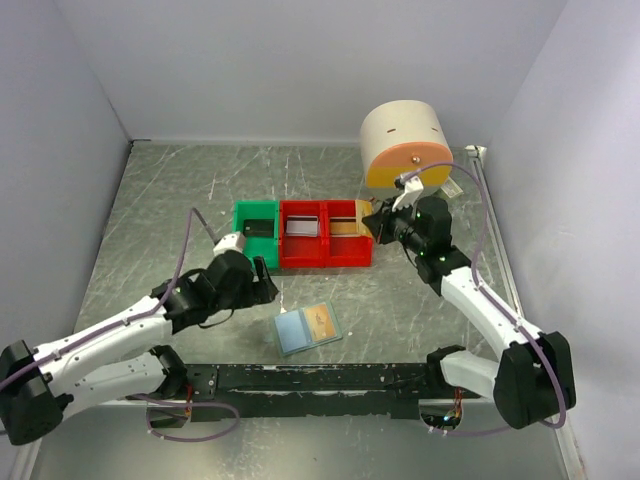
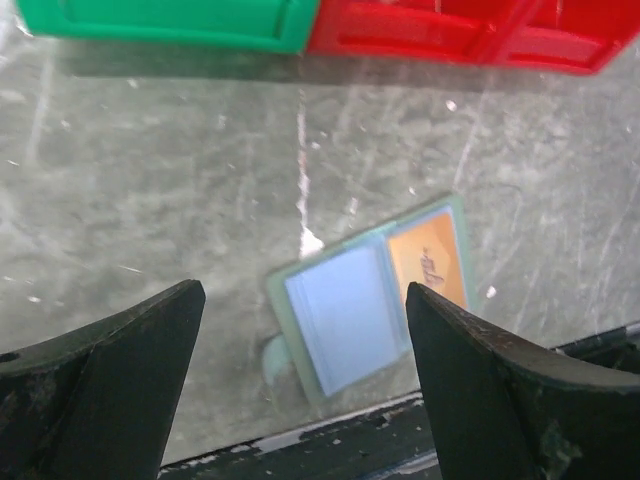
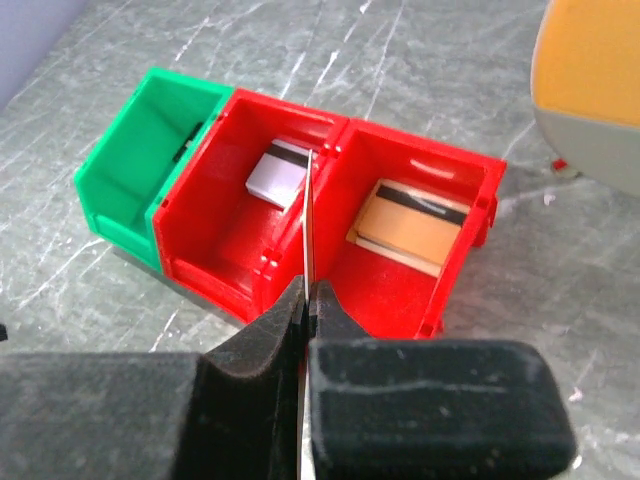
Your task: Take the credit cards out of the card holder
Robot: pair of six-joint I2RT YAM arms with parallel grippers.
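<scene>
The card holder (image 1: 308, 328) is a pale blue sleeve lying flat and spread near the table's front edge. In the left wrist view the card holder (image 2: 345, 315) shows an orange credit card (image 2: 430, 258) in its right pocket. Its left pocket looks pale blue. My left gripper (image 1: 264, 284) hangs open to the left of the holder, and its fingers (image 2: 140, 350) hold nothing. My right gripper (image 3: 308, 292) is shut on a thin credit card (image 3: 307, 215) seen edge-on, held near the right-hand edge of the right red bin compartment.
A green bin (image 1: 256, 232) and a red double bin (image 1: 325, 240) stand side by side mid-table. One red compartment holds a grey-white card (image 3: 276, 172), the other a tan card (image 3: 412, 222). A round beige and orange drum (image 1: 405, 145) stands behind the right arm.
</scene>
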